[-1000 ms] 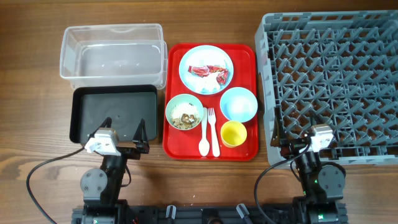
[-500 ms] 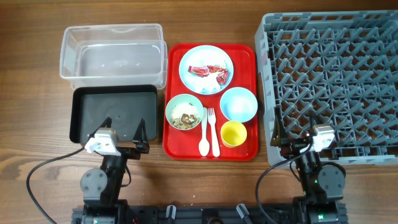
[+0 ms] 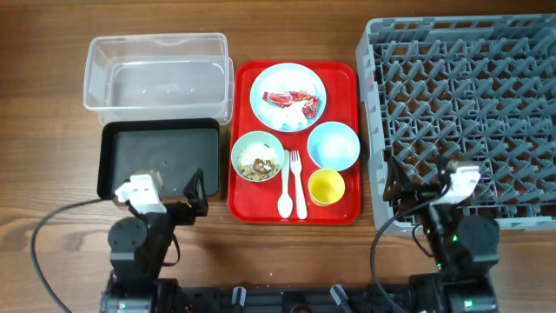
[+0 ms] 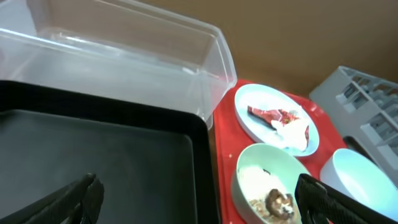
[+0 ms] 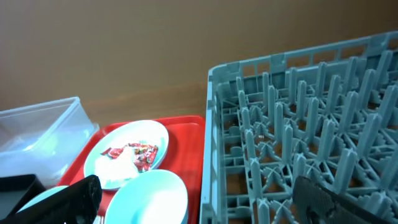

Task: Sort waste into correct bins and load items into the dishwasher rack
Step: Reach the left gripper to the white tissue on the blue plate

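On the red tray (image 3: 343, 74) a pale blue plate (image 3: 288, 96) holds the red-and-white wrapper (image 3: 294, 100). A pale green bowl (image 3: 257, 156) holds rice-like scraps (image 3: 258, 165). A pale blue bowl (image 3: 334, 145), a yellow cup (image 3: 327, 186), a white spoon (image 3: 284, 193) and a fork (image 3: 297, 185) lie there too. The clear tub (image 3: 156, 78) and black tray (image 3: 156, 156) are at the left, the grey rack (image 3: 465, 113) at the right. My left gripper (image 3: 172, 183) is open above the black tray's front edge (image 4: 124, 162). My right gripper (image 3: 417, 184) is open over the rack's front left corner (image 5: 214, 155).
Wooden table (image 3: 52, 130) all round. Cables (image 3: 61, 230) trail from both arm bases at the front edge. The red tray sits between the bins and the rack with narrow gaps on both sides.
Both arms have shifted slightly. The left gripper hardly moved, the right one rose a little. Nothing on the table moved.
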